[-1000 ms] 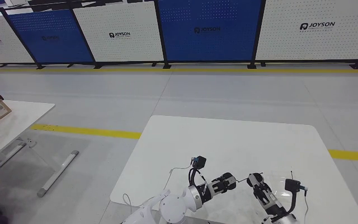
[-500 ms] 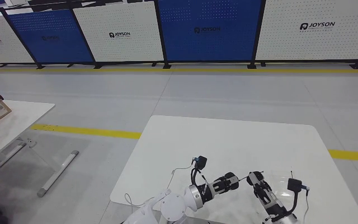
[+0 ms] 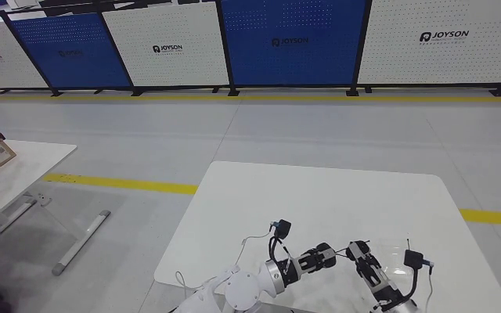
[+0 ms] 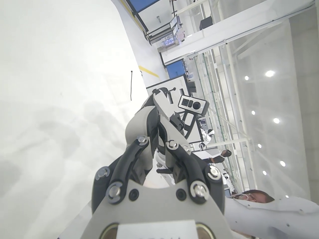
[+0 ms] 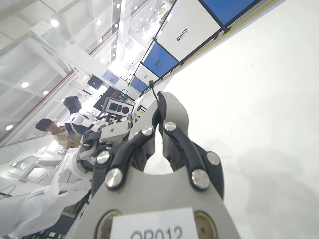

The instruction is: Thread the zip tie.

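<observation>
Top view high overhead, wrist views close, common table.

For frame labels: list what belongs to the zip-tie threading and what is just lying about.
In use:
zip tie, pinched in the right gripper
left gripper, shut, close by

Lying about:
second zip tie, flat on the white table

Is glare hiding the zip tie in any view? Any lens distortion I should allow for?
Right wrist view: ceiling lights glare, but the zip tie in the right end effector shows dark and distinct. Left wrist view: the table is washed bright, yet the spare tie shows clearly. Both wrist views bend straight lines. Top view: even light, no glare.
</observation>
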`<act>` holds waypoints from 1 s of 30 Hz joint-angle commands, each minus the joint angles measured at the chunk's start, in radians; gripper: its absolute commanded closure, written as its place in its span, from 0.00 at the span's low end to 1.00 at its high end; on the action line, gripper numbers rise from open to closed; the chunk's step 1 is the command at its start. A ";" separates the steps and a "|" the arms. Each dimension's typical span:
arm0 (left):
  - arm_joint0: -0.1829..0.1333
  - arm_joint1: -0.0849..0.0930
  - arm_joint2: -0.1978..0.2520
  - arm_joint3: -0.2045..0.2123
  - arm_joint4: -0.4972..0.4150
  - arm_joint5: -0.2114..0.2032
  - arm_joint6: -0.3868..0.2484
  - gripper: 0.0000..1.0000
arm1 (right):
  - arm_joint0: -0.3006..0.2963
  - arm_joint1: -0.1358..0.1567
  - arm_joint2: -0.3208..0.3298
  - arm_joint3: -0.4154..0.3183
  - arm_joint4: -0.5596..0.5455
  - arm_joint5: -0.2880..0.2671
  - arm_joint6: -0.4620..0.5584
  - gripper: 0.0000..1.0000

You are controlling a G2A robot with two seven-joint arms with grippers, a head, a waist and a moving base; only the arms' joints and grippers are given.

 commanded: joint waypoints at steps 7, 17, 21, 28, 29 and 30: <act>0.010 0.003 -0.017 -0.010 0.003 -0.002 0.004 1.00 | -0.005 0.004 0.004 0.002 0.010 0.000 -0.004 1.00; 0.012 0.001 -0.005 -0.010 0.091 0.035 0.061 1.00 | -0.069 0.016 0.063 -0.035 0.000 0.000 -0.079 1.00; 0.011 0.000 -0.001 -0.010 0.101 0.039 0.067 1.00 | -0.079 0.018 0.071 -0.041 -0.003 0.000 -0.073 1.00; 0.011 0.000 -0.001 -0.010 0.101 0.039 0.067 1.00 | -0.071 0.016 0.063 -0.042 -0.010 0.012 -0.068 1.00; 0.011 0.000 -0.001 -0.010 0.101 0.039 0.067 1.00 | -0.068 0.015 0.059 -0.042 -0.015 0.016 -0.067 1.00; 0.011 0.000 -0.001 -0.010 0.101 0.039 0.067 1.00 | -0.065 0.014 0.055 -0.042 -0.018 0.019 -0.066 1.00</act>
